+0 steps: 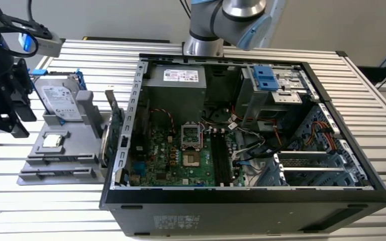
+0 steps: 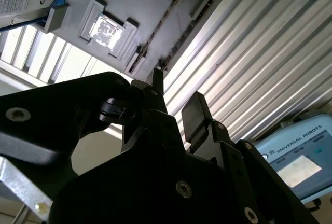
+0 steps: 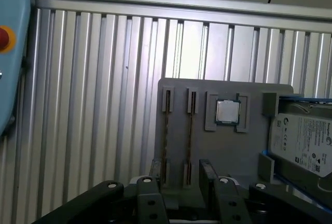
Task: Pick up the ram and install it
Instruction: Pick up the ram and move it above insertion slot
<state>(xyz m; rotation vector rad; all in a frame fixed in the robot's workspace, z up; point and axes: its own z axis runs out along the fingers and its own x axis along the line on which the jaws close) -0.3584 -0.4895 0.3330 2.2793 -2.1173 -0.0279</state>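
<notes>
My gripper (image 1: 10, 116) hangs dark at the exterior view's left, above and beside the grey parts holder (image 1: 62, 153). Its two black fingers stand apart with nothing between them in both wrist views, so the gripper (image 3: 181, 175) (image 2: 176, 97) is open. Below it the holder (image 3: 223, 146) has two narrow parallel slots (image 3: 179, 130), each showing a thin dark line seen edge-on. I cannot tell whether that line is the ram. The open computer case (image 1: 247, 193) lies beside the holder, and the motherboard's black memory slots (image 1: 220, 156) show inside it.
On the holder sit a silver hard drive in a blue frame (image 1: 60, 100) and a square processor (image 3: 227, 112). A green card (image 1: 114, 123) stands on edge between holder and case. The arm's base (image 1: 210, 27) stands behind the case. Everything rests on the ribbed metal table (image 3: 93, 105).
</notes>
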